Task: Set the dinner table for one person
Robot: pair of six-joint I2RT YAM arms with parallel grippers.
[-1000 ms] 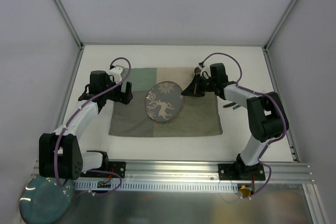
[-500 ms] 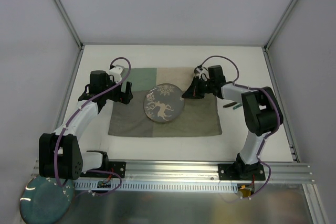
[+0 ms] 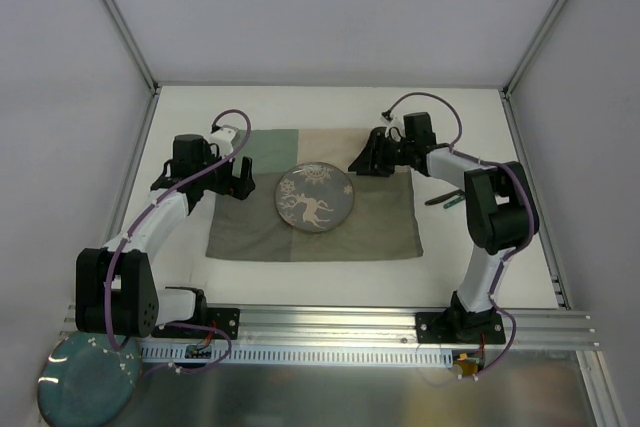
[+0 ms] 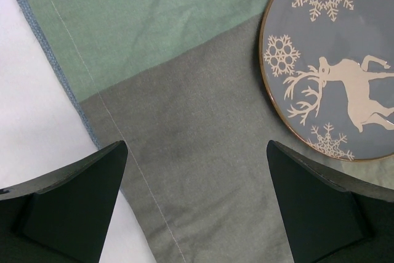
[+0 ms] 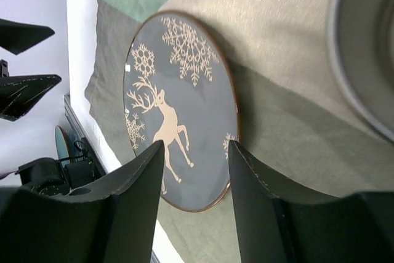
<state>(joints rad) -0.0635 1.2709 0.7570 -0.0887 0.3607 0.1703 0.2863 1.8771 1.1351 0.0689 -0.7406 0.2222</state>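
Dinner table (image 3: pixel 300 112), a cloth mat and one plate laid on it.

The white dinner table fills the middle of the top view, framed by aluminium bars. A green-and-beige patchwork mat (image 3: pixel 240 232) lies flat at its centre, and a blue-grey plate (image 3: pixel 314 197) with a white deer and snowflakes sits on the mat. The left gripper (image 4: pixel 197 152) hovers over the mat's left part, jaws spread wide and empty. The right gripper (image 5: pixel 194 152) is beside the plate's far right rim, jaws apart, gripping nothing. Two slim items (image 3: pixel 441 201) lie on bare tabletop just right of the mat.
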